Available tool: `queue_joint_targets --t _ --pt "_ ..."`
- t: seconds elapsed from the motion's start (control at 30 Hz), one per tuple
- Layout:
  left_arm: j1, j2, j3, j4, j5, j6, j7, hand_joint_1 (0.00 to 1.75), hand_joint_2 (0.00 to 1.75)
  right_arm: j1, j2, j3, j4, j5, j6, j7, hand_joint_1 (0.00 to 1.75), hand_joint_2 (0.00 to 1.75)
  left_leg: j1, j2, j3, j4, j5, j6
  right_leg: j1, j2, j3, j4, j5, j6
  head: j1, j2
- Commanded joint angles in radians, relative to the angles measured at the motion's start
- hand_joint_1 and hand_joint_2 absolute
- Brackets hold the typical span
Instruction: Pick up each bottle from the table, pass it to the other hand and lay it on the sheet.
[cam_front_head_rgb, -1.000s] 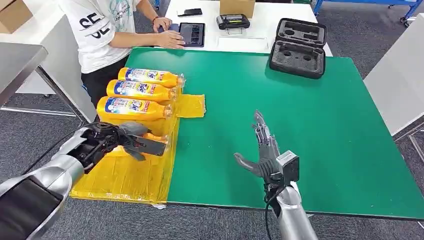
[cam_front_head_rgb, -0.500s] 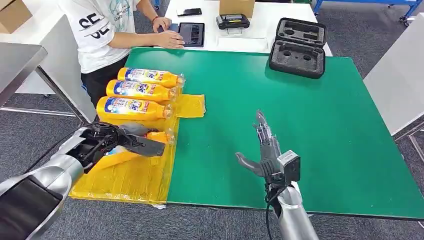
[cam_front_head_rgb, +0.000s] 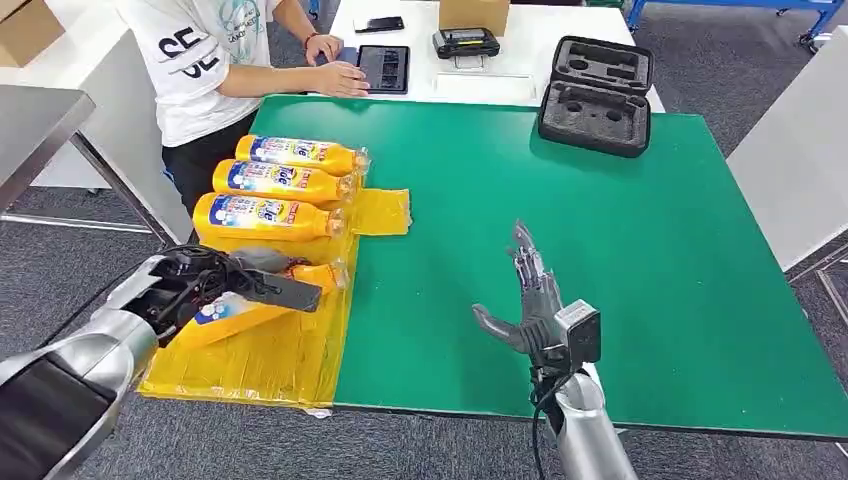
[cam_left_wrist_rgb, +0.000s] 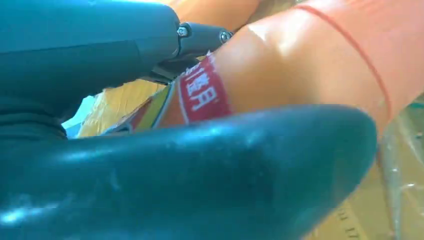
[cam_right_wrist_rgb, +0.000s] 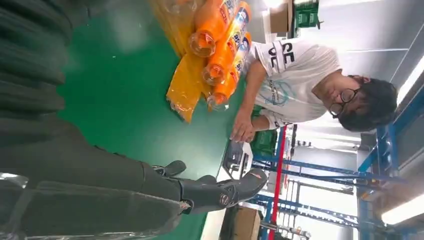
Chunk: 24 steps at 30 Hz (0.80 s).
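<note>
Two hands show in the head view. The left hand grips an orange bottle over the near part of the yellow sheet; the bottle lies tilted, its cap end toward the green table, and whether it touches the sheet cannot be told. In the left wrist view the thumb and a dark finger close around the bottle's body by its red label. The right hand hangs over the table, well apart from the bottle, fingers straight and spread, thumb out to the side, holding nothing.

Three more bottles lie side by side on the far part of the sheet, caps toward the table. Beyond them a person in a white shirt rests a hand by a tablet on a white table. An open black case sits at the green table's far edge.
</note>
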Motion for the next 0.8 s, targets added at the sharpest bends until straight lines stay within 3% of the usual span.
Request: queue_joint_targets --t 0.03,0.37,0.5,0.7,0.8 --pt "-0.016 0.060 -0.039 -0.068 0.063 -0.048 -0.074 0.00 0.00 -0.019 -0.014 -0.027 0.072 0.001 -0.022 0.031 0.00 1.75 0.001 0.002 0.004 -0.001 -0.001 -0.001 0.001 0.002 0.003 -0.001 -0.001 -0.001 0.000 0.000" --pt "-0.053 0.156 -0.065 -0.276 0.323 -0.234 -0.127 0.00 0.00 -0.018 -0.033 -0.024 0.068 -0.032 -0.016 0.059 0.00 1.75 0.002 0.001 0.002 0.002 -0.002 -0.002 0.002 0.001 0.002 0.001 -0.002 -0.002 0.000 0.000" --pt "-0.057 0.138 -0.075 -0.281 0.382 -0.226 -0.113 0.00 0.00 -0.015 -0.036 -0.025 0.075 -0.036 -0.020 0.064 0.00 1.75 0.002 0.000 0.002 0.001 -0.001 -0.001 0.002 0.000 0.002 0.000 -0.001 -0.002 0.000 0.000" --pt "-0.036 0.092 -0.052 -0.248 0.427 -0.086 -0.081 0.00 0.00 0.045 -0.035 -0.032 0.012 -0.037 -0.021 0.070 0.00 1.75 0.001 -0.001 0.002 0.000 -0.001 -0.001 0.001 -0.001 0.003 -0.001 -0.001 -0.001 0.000 0.000" --pt "0.016 0.048 0.021 -0.245 0.467 0.078 -0.125 0.00 0.00 0.077 -0.033 -0.038 -0.028 -0.031 -0.017 0.078 0.00 1.75 0.001 -0.002 0.003 -0.001 -0.001 -0.001 0.001 -0.002 0.003 -0.001 -0.002 -0.001 0.000 0.000"
